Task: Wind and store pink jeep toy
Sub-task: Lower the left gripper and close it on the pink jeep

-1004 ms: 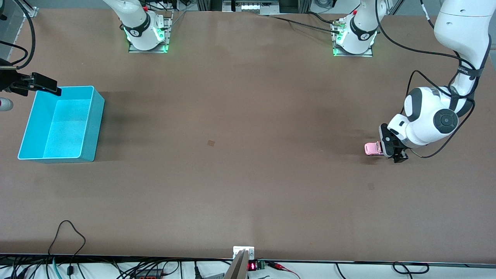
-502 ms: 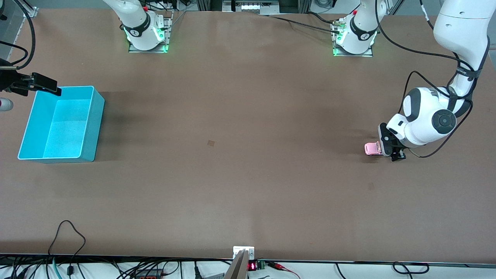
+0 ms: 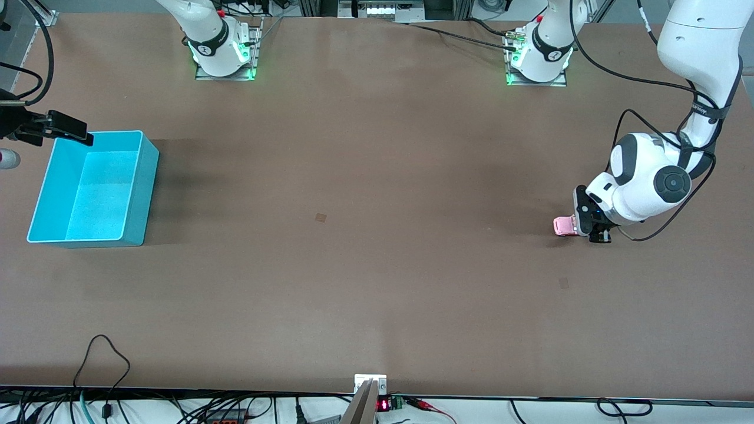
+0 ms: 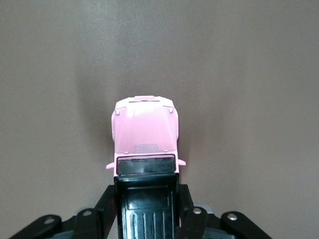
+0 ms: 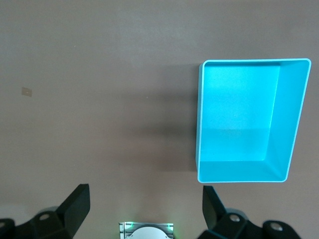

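The pink jeep toy (image 3: 563, 225) is at the table surface near the left arm's end. In the left wrist view its pink hood (image 4: 144, 132) points away and its black roof sits between the fingers. My left gripper (image 3: 583, 227) is closing around the jeep's rear sides, and its fingers (image 4: 106, 200) do not yet press both flanks. My right gripper (image 3: 69, 131) hangs open and empty over the corner of the turquoise bin (image 3: 145, 194) at the right arm's end. In the right wrist view the gripper (image 5: 144, 209) is well above the bin (image 5: 199, 124).
The bin holds nothing. A small brown mark (image 3: 320, 217) lies mid-table and another (image 3: 564, 283) lies nearer the front camera than the jeep. Cables and a small device (image 3: 370, 386) line the table's front edge.
My left hand has come down very slightly, and the jeep has not moved. The right arm has not moved.
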### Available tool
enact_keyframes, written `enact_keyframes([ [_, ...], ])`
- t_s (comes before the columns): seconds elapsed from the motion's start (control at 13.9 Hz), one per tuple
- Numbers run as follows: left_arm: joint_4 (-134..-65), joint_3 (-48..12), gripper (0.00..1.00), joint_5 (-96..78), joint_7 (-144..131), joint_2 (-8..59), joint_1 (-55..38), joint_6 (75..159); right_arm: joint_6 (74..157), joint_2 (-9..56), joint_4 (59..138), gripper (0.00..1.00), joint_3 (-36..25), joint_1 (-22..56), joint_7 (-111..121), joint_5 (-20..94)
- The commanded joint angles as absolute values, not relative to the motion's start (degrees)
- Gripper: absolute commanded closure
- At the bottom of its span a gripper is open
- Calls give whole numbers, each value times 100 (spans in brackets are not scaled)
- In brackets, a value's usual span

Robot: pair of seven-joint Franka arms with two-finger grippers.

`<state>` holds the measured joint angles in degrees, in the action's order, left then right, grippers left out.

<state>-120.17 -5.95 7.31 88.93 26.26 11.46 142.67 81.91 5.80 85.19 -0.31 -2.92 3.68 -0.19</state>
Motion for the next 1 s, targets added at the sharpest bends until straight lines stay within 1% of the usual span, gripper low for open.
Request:
enact_keyframes([
  [0.0, -12050, -659, 51, 870, 8982, 2637, 1230, 14335, 8156, 562, 8525, 0, 35, -360, 431, -105],
  [0.36, -12032, -659, 67, 853, 8982, 2654, 1239, 14344, 8156, 554, 8525, 0, 35, -343, 439, -105],
  [0.5, -12024, -659, 78, 853, 8974, 2724, 1248, 14352, 8147, 554, 8525, 0, 35, -334, 431, -105],
  [0.65, -12015, -659, 82, 861, 8974, 2768, 1335, 14484, 8147, 554, 8525, 0, 35, -316, 431, -105],
  [0.93, -11988, -659, 83, 861, 8974, 2882, 1406, 14484, 8147, 554, 8525, 0, 35, -325, 431, -105],
])
